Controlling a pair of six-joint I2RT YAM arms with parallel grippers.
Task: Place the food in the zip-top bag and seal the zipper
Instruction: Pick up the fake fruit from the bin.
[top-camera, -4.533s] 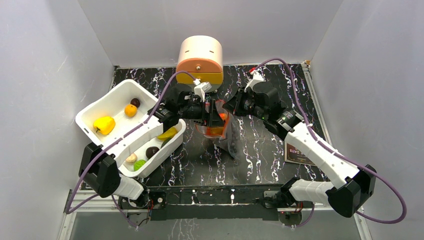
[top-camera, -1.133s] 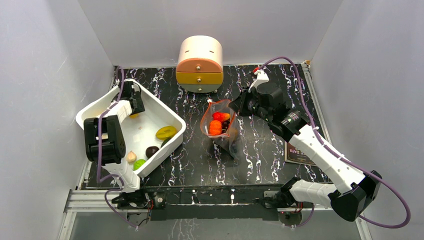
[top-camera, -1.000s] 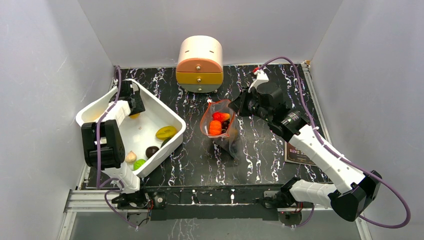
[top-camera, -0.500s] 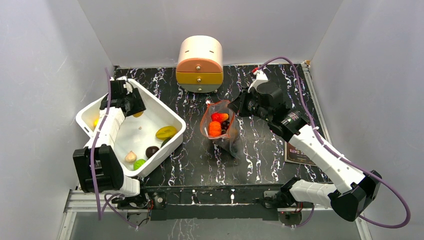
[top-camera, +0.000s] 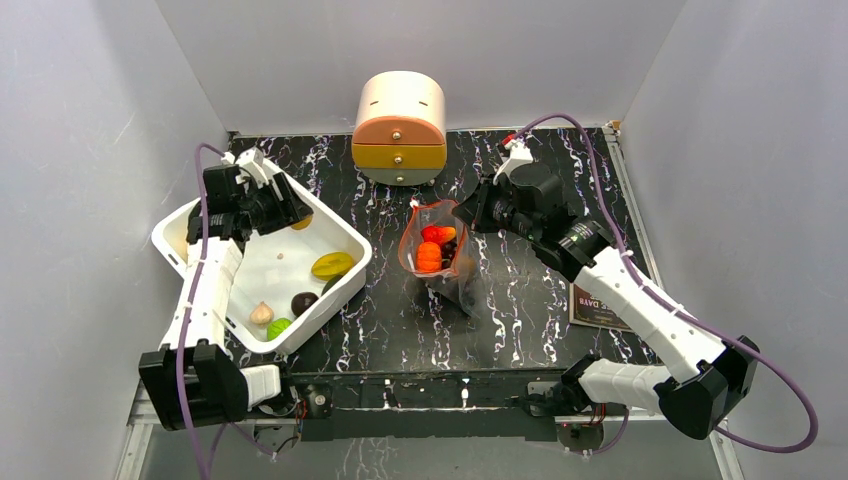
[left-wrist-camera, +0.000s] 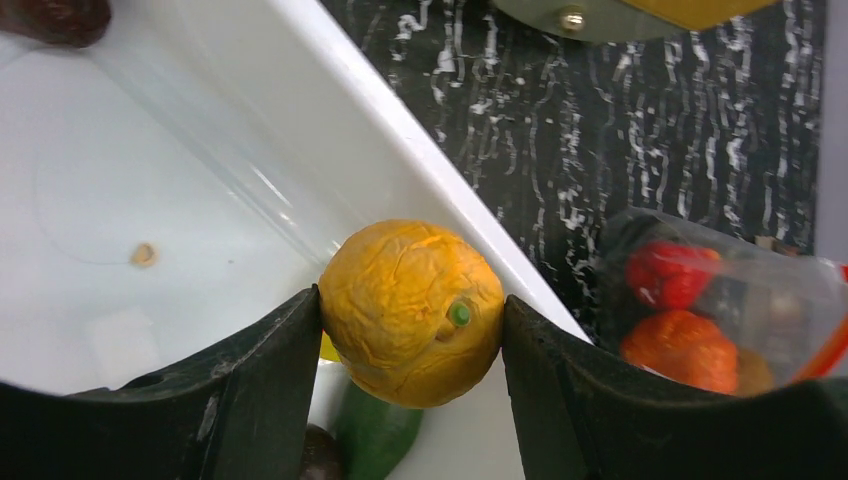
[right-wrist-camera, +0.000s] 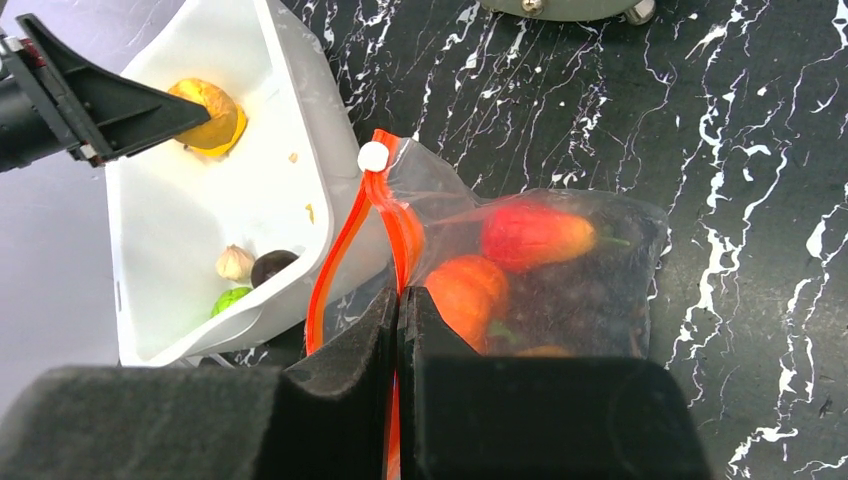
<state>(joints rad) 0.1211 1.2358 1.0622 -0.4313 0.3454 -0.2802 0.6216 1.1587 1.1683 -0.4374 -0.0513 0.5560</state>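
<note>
My left gripper (left-wrist-camera: 412, 335) is shut on an orange toy fruit (left-wrist-camera: 412, 312) and holds it in the air over the far rim of the white tub (top-camera: 200, 215). The clear zip-top bag (top-camera: 440, 262) stands open mid-table with a red piece (top-camera: 437, 234) and an orange piece (top-camera: 429, 256) inside. On the bag's right side, my right gripper (right-wrist-camera: 399, 300) is shut on the red-orange zipper strip (right-wrist-camera: 345, 250). The white slider tab (right-wrist-camera: 373, 156) sits at the strip's far end. More food lies in the tub: a yellow-green piece (top-camera: 331, 265), a dark one (top-camera: 304, 302), a beige one (top-camera: 262, 314) and a green one (top-camera: 280, 327).
A small rounded drawer chest (top-camera: 400, 128) stands at the back of the table behind the bag. A dark printed card (top-camera: 590, 305) lies at the right under the right arm. Grey walls close in the left, right and back sides.
The left gripper has risen out of the tub's far corner with the orange fruit and moved right, over the rim. The right gripper has kept its hold on the bag's strip.
</note>
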